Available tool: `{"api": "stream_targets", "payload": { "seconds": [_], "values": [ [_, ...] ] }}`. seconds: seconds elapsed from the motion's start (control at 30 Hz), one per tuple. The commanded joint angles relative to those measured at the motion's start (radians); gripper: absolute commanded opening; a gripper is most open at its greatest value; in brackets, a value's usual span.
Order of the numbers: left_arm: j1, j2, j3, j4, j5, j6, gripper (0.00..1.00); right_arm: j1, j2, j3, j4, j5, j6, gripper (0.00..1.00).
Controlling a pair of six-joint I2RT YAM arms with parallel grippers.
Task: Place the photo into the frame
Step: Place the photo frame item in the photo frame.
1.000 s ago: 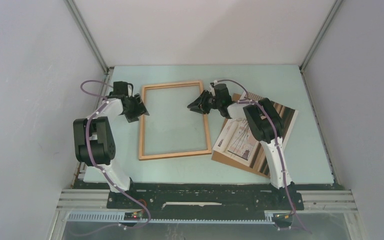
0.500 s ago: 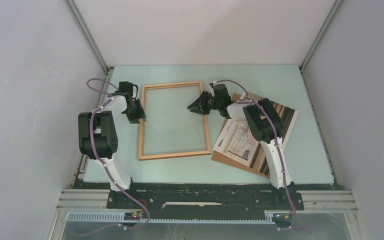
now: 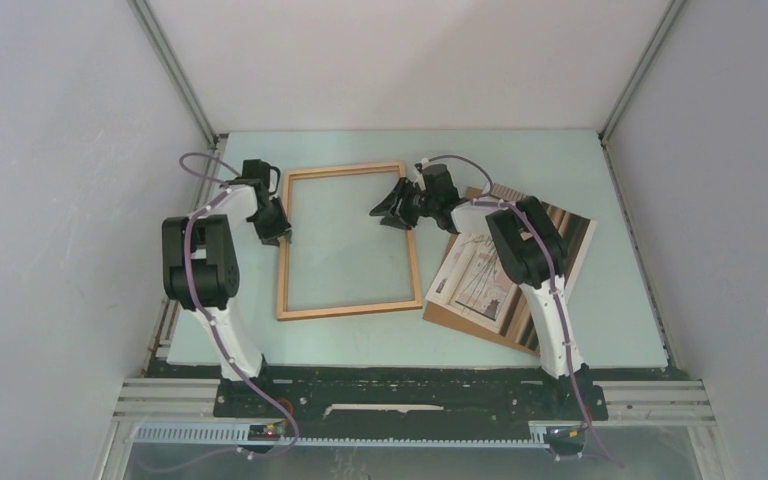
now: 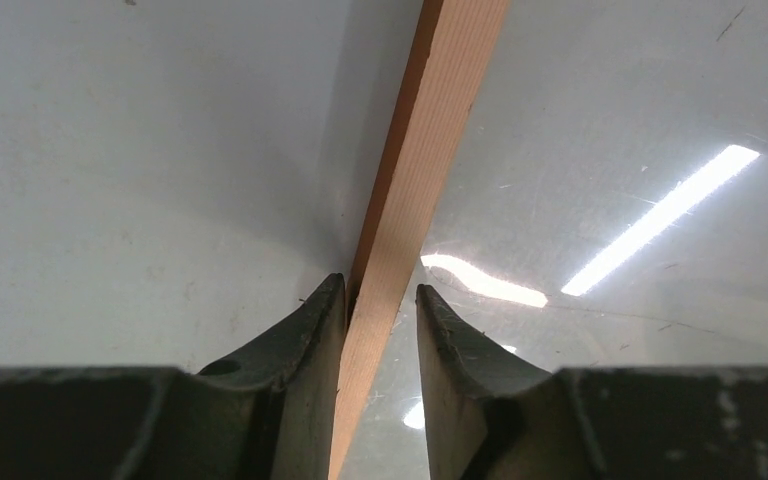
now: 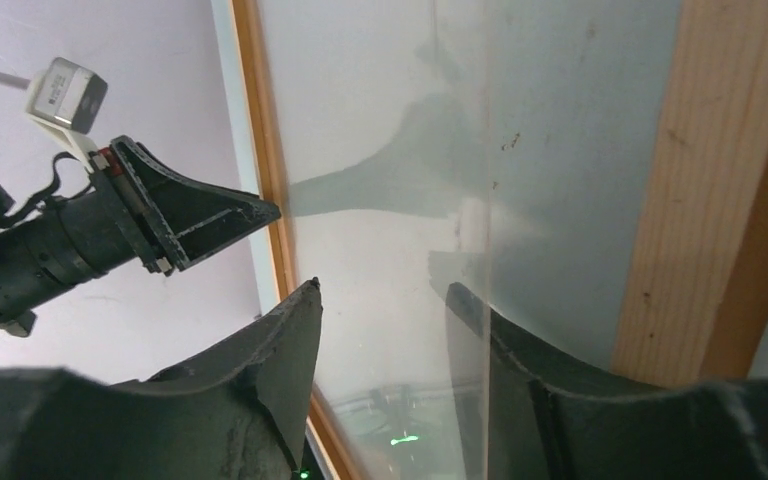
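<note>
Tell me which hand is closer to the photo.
Right. The right hand sits at the right rail of the frame, just left of the photo; the left hand straddles the left rail, across the whole frame from it.

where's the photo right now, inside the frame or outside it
Outside. The photo lies on the backing board to the right of the frame, and inside the frame only a clear sheet over the table shows.

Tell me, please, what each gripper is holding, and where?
Left gripper straddles the frame's left rail, grip uncertain; right gripper, open, holds nothing.
</note>
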Motion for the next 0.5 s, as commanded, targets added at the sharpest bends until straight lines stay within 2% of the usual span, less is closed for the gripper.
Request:
{"api": "stream_targets", "payload": {
  "seconds": [0.0, 0.27, 0.33, 0.47],
  "values": [
    [0.001, 0.026, 0.035, -0.018, -0.068, 0.026, 0.13, 0.015, -0.079, 0.035, -0.114, 0.068, -0.104, 0.60],
    [0.002, 0.026, 0.034, -0.021, -0.065, 0.027, 0.10, 0.015, -0.167, 0.105, -0.424, 0.196, -0.277, 0.74],
    [0.002, 0.025, 0.035, -0.021, -0.064, 0.027, 0.10, 0.015, -0.184, 0.115, -0.470, 0.222, -0.305, 0.80],
    [0.002, 0.025, 0.034, -0.021, -0.064, 0.027, 0.08, 0.006, -0.202, 0.140, -0.552, 0.271, -0.353, 0.84]
  ]
}}
